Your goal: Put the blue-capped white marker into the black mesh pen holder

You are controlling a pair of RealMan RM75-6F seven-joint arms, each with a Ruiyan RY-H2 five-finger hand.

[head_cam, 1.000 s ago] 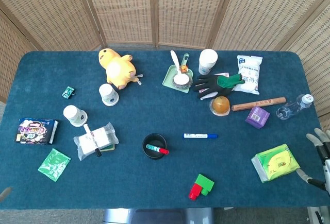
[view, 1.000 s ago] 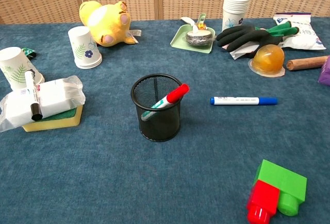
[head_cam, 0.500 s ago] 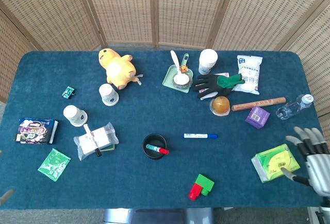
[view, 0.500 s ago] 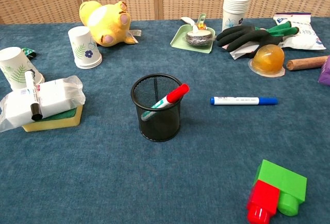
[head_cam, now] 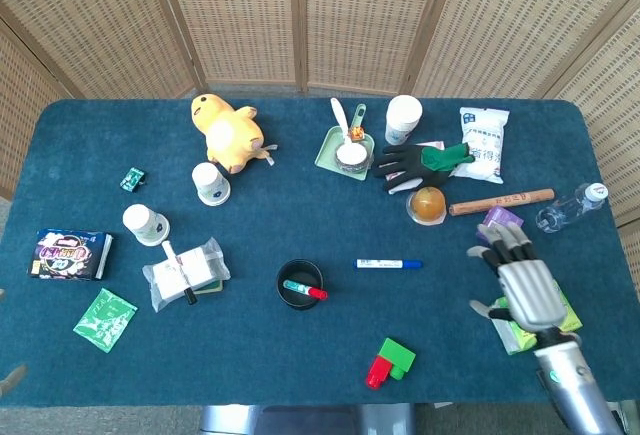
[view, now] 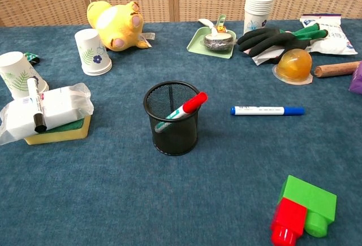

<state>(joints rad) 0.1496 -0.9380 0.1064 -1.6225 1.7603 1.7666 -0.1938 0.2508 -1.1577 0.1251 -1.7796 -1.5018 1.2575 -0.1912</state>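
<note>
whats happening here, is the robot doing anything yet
Nothing is held yet. The blue-capped marker lies flat on the table, to the right of the black mesh pen holder, which already has a red-capped marker leaning in it. The right robot hand is open with fingers spread, above the table near the green packet, well to the right of the marker and not touching it. The left robot hand is just in view at the left edge of the head camera.

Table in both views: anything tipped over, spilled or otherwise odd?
One paper cup near the yellow plush stands upside down, nothing spilled. A black-capped marker rests on top of a bagged sponge. The blue-capped marker lies flat, undisturbed.
</note>
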